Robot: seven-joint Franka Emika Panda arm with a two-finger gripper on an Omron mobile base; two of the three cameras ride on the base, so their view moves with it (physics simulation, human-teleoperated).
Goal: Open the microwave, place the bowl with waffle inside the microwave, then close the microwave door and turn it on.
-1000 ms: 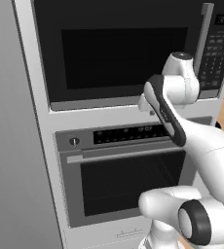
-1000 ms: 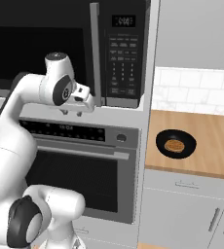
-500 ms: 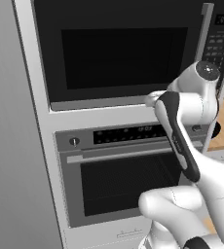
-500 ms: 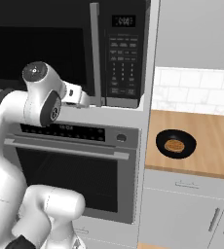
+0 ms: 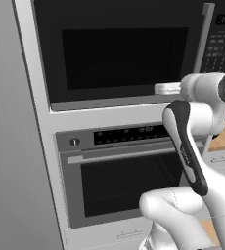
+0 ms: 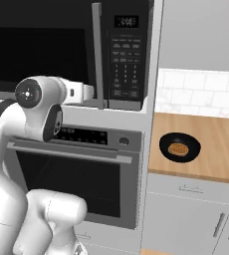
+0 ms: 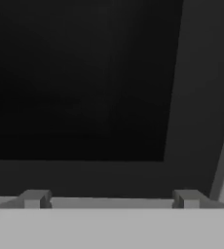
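Note:
The microwave (image 5: 124, 53) sits built in above the oven, and the microwave door (image 6: 37, 50) is closed, its tall silver handle (image 6: 97, 55) upright beside the keypad (image 6: 124, 60). My gripper (image 6: 90, 92) hovers level by the handle's lower end, also seen as the gripper (image 5: 157, 89) in front of the door's bottom right corner. In the hand view the gripper (image 7: 110, 199) is open with nothing between its fingertips (image 7: 33, 198), facing the door's dark glass (image 7: 75, 78). The black bowl (image 6: 179, 147) holding the orange-brown waffle (image 6: 177, 149) rests on the counter to the right.
A steel-fronted oven (image 5: 124, 180) with a horizontal handle (image 6: 66, 152) sits under the microwave. The wooden counter (image 6: 221, 149) runs to the right over grey drawers (image 6: 186, 219). A tall grey panel (image 5: 11, 146) borders the left side. My own arm (image 5: 188, 156) rises in front of the oven.
The arm's upper joints have swung round while the hand stayed by the handle's lower end, now pointing level at the door. Bowl and door have not moved.

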